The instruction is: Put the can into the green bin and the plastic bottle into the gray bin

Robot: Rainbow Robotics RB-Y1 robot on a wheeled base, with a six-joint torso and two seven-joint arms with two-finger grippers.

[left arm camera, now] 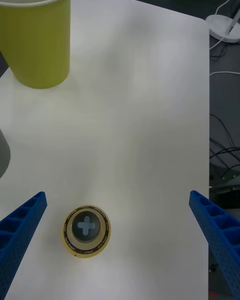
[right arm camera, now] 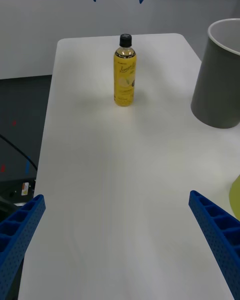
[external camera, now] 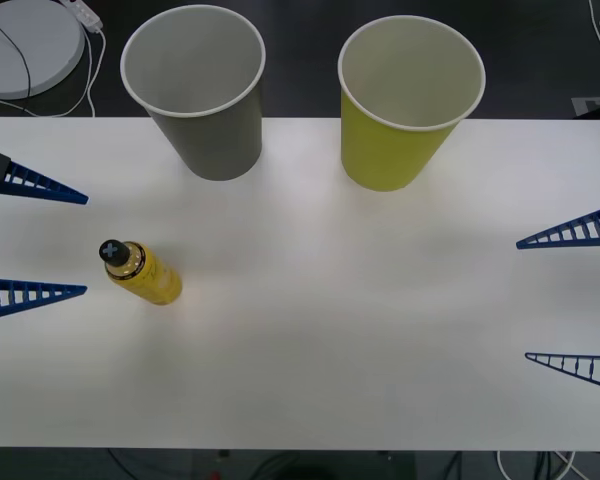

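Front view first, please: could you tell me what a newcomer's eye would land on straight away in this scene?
Two large paper cups stand at the far edge of the white table: the gray bin toward the robot's left, the green bin to its right. The small yellow plastic bottle stands upright nearer the robot, just ahead of the left gripper, jaws open; the right gripper waits open at the opposite side.

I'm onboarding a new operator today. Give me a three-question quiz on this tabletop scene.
1. True or false: the plastic bottle stands upright on the table.
2. Which cup stands nearer the bottle? A) gray bin B) green bin
3. Fill in: the left gripper and right gripper both have their fingers ____.

Key: 1 true; 2 A; 3 open.
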